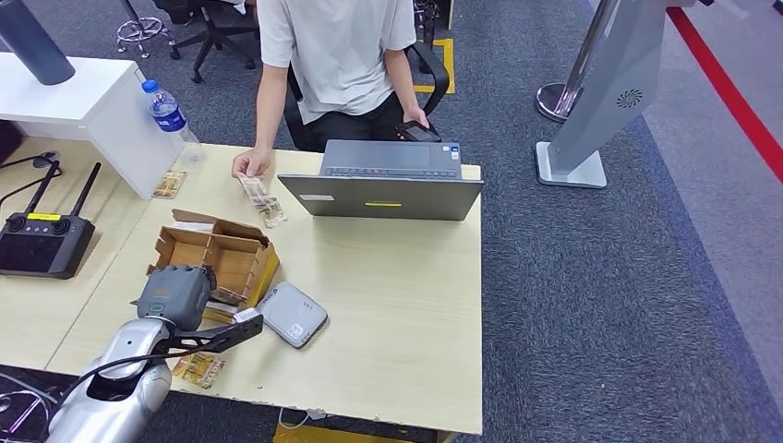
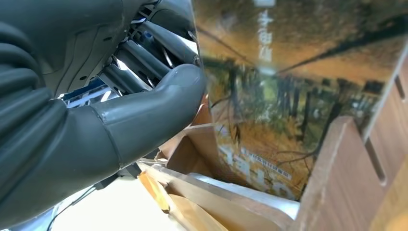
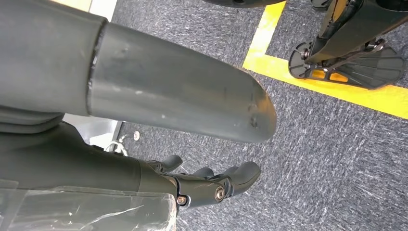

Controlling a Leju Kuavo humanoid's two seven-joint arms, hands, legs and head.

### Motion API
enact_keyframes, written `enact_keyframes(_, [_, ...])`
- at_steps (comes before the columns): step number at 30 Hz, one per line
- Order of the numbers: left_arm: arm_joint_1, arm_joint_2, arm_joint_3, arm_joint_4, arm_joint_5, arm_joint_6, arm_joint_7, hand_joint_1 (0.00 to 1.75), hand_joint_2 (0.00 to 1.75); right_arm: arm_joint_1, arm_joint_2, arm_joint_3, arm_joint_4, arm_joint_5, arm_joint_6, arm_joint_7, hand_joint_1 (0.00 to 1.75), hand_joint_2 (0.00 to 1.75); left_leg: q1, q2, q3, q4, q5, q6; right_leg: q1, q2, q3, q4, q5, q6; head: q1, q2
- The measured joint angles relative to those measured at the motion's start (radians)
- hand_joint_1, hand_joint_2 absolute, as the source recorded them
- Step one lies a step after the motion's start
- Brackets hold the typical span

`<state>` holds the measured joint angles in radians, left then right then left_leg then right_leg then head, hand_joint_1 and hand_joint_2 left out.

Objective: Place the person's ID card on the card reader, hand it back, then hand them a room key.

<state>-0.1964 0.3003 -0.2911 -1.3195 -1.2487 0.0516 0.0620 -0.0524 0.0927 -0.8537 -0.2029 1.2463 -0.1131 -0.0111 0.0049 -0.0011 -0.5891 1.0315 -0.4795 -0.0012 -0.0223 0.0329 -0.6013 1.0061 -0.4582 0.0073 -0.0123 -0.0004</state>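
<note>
My left hand point(image 1: 177, 295) sits at the near edge of the cardboard box point(image 1: 218, 253), and in the wrist view my thumb point(image 2: 144, 115) and fingers point(image 2: 159, 48) pinch a key card point(image 2: 298, 96) printed with an autumn scene, right above the box's slots. Just beside the box lies the grey card reader point(image 1: 292, 314). My right hand point(image 3: 211, 185) hangs over the carpet, fingers loose and apart, holding nothing. Across the table point(image 1: 397, 305), left of the laptop point(image 1: 383, 185), a person's hand point(image 1: 251, 164) rests by some cards point(image 1: 262, 199).

Card reader point(image 1: 292, 314): light grey. Cardboard box point(image 1: 217, 257): brown. Laptop point(image 1: 383, 181): dark grey. Tabletop point(image 1: 388, 305): pale wood. Card point(image 2: 288, 96): golden autumn-tree print
</note>
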Motion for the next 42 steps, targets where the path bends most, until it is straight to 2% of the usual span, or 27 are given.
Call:
enact_keyframes(8, [0.009,-0.003,0.0,-0.032,-0.012,0.136,-0.035,1.75,1.75,0.0,0.0,-0.001,0.0,0.002,-0.007,-0.003,0.0,0.0,0.0,0.0,0.0,0.0,0.0,0.0,0.0,0.0,0.0,0.0,0.0,0.0,0.0,0.0])
enact_keyframes(14, [0.016,0.002,0.0,-0.133,0.013,0.125,-0.047,1.75,1.75,0.0,0.0,-0.003,0.0,0.002,-0.009,-0.004,0.0,0.0,0.0,0.0,0.0,0.0,0.0,0.0,0.0,0.0,0.0,0.0,0.0,0.0,0.0,0.0])
enact_keyframes(23, [0.02,0.002,0.0,-0.176,0.015,0.124,-0.048,1.75,1.75,0.0,0.0,-0.003,0.0,0.002,-0.009,-0.005,0.0,0.0,0.0,0.0,0.0,0.0,0.0,0.0,0.0,0.0,0.0,0.0,0.0,0.0,0.0,0.0])
enact_keyframes(27, [0.021,0.007,0.0,-0.204,0.021,0.126,-0.055,0.0,1.75,0.0,0.0,-0.004,0.0,0.002,-0.009,-0.006,0.0,0.0,0.0,0.0,0.0,0.0,0.0,0.0,0.0,0.0,0.0,0.0,0.0,0.0,0.0,0.0])
enact_keyframes(37, [0.032,0.033,-0.009,-0.254,0.046,0.034,-0.046,0.0,1.75,0.0,0.0,-0.011,0.0,0.013,-0.011,-0.007,0.0,0.0,0.0,0.0,0.0,0.0,0.0,0.0,0.0,0.0,0.0,0.0,0.0,0.0,0.0,0.0])
enact_keyframes(39, [0.036,0.037,-0.01,-0.254,0.046,0.031,-0.046,0.0,0.87,0.0,0.0,-0.013,0.0,0.014,-0.012,-0.007,0.0,0.0,0.0,0.0,0.0,0.0,0.0,0.0,0.0,0.0,0.0,0.0,0.0,0.0,0.0,0.0])
enact_keyframes(41, [0.041,0.04,-0.011,-0.256,0.049,0.033,-0.046,0.0,0.87,0.0,0.0,-0.016,0.0,0.014,-0.013,-0.007,0.0,0.0,0.0,0.0,0.0,0.0,0.0,0.0,0.0,0.0,0.0,0.0,0.0,0.0,0.0,0.0])
enact_keyframes(42, [0.045,0.041,-0.011,-0.258,0.053,0.035,-0.047,0.0,1.31,0.0,0.0,-0.018,0.0,0.013,-0.013,-0.007,0.0,0.0,0.0,0.0,0.0,0.0,0.0,0.0,0.0,0.0,0.0,0.0,0.0,0.0,0.0,0.0])
